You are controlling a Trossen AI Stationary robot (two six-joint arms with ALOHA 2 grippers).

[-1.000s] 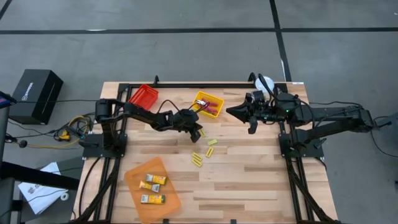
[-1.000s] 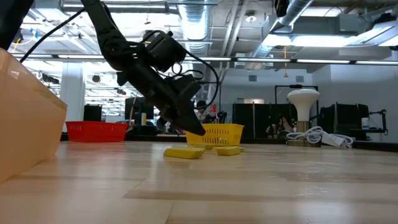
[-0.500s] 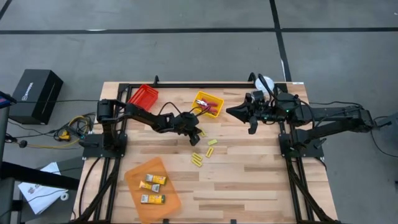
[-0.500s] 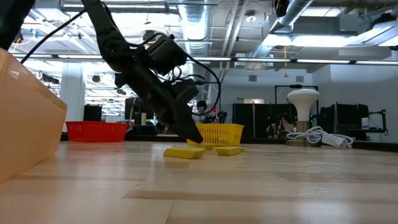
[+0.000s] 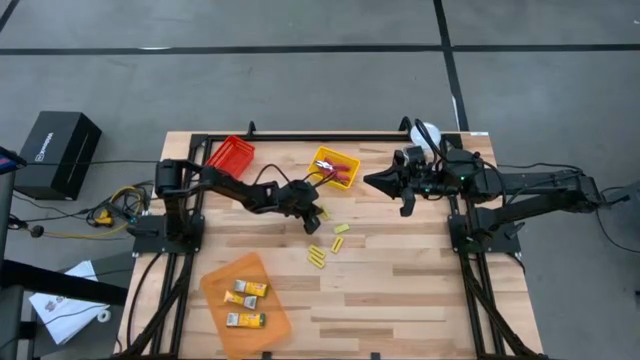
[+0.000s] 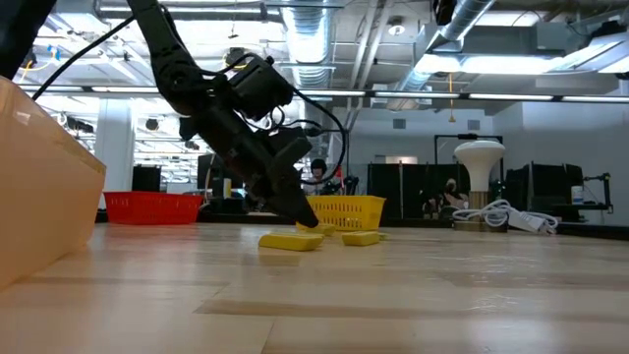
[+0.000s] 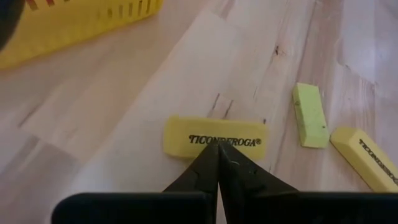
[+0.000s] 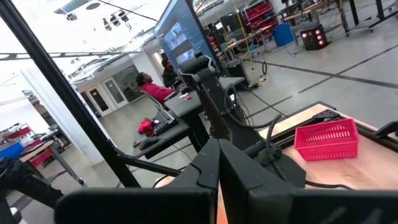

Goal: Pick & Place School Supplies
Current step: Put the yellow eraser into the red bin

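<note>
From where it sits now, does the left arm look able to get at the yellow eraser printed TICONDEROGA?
Probably yes. The left gripper hangs just above that eraser with nothing between them, but its fingers are shut and would need to open first.

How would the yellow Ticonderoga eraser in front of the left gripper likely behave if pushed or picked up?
The eraser lies flat on the wooden table, a blocky bar, so it would probably slide, not roll. It looks small and solid: likely light and fairly stiff. The shut left gripper would need to open first.

Packs point(image 5: 245, 305) in tray point(image 5: 275, 318)
</note>
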